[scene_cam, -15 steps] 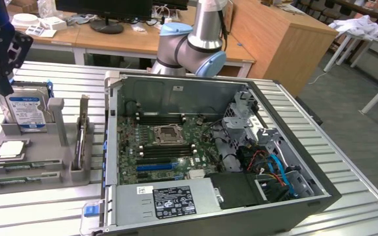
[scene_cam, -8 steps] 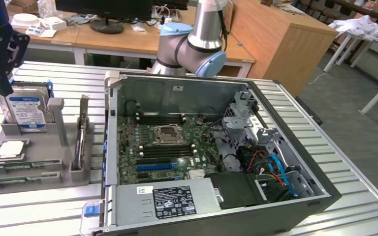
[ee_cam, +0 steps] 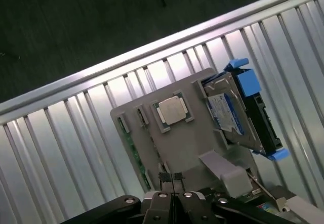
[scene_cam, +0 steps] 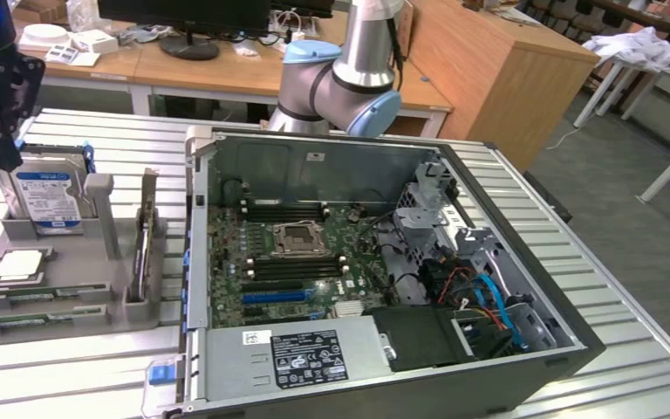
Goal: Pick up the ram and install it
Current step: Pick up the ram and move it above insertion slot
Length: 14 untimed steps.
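In the exterior view, my end effector [scene_cam: 1,155] hangs at the exterior view's left, above the grey holder [scene_cam: 102,301] that sits on the ribbed metal surface [scene_cam: 67,367]. Its dark tip is close to the upper edge of the hard drive [scene_cam: 44,194], which stands upright in the holder with its blue label facing the camera. In front of the drive a square processor chip [scene_cam: 21,264] lies flat. The ram [scene_cam: 35,297] lies as a thin green strip in a slot along the holder's near edge, apart from my end effector. To the exterior view's right of the holder, the open computer case [scene_cam: 544,349] lies on its side with the motherboard [scene_cam: 311,262] exposed. The black memory slots [scene_cam: 283,211] run beside the processor socket. My arm [scene_cam: 352,78] rises behind the case.

In the wrist view, my end effector [ee_cam: 172,179] has its two fingers pressed together with nothing pinched between them. Beyond the fingertips is the grey holder [ee_cam: 182,148]. It carries the processor chip [ee_cam: 172,109] in its square pocket and the hard drive [ee_cam: 235,110] with blue brackets at its ends. The ram [ee_cam: 132,150] rests on edge in the slot along the holder's side, green and narrow, not touched by my fingers. The ribbed surface [ee_cam: 61,148] spreads out around the holder.
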### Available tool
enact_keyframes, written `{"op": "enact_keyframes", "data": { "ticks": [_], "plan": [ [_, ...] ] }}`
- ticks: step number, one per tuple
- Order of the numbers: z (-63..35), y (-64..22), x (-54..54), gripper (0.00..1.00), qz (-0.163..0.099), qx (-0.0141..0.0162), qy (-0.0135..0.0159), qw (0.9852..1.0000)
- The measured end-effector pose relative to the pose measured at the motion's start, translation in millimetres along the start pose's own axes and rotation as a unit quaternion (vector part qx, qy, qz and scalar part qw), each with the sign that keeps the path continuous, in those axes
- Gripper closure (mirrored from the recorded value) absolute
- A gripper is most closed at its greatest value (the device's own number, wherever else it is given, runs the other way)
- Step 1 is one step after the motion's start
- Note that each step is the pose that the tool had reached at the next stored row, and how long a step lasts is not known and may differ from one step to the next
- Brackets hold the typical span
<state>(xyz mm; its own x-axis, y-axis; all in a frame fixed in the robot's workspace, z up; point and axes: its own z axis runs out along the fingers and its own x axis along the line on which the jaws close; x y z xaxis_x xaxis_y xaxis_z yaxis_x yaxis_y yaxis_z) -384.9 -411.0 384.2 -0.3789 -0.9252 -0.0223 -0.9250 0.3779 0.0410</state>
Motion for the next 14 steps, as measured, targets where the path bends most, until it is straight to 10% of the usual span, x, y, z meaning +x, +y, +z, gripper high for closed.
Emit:
{"op": "enact_keyframes", "data": {
  "ticks": [7, 14],
  "plan": [
    [0.4, 0.0, 0.0, 0.89, -0.063, -0.0014, 0.0026, 0.998],
    [0.9, 0.0, 0.0, 0.89, -0.127, -0.0028, 0.0052, 0.9918]
  ]
}}
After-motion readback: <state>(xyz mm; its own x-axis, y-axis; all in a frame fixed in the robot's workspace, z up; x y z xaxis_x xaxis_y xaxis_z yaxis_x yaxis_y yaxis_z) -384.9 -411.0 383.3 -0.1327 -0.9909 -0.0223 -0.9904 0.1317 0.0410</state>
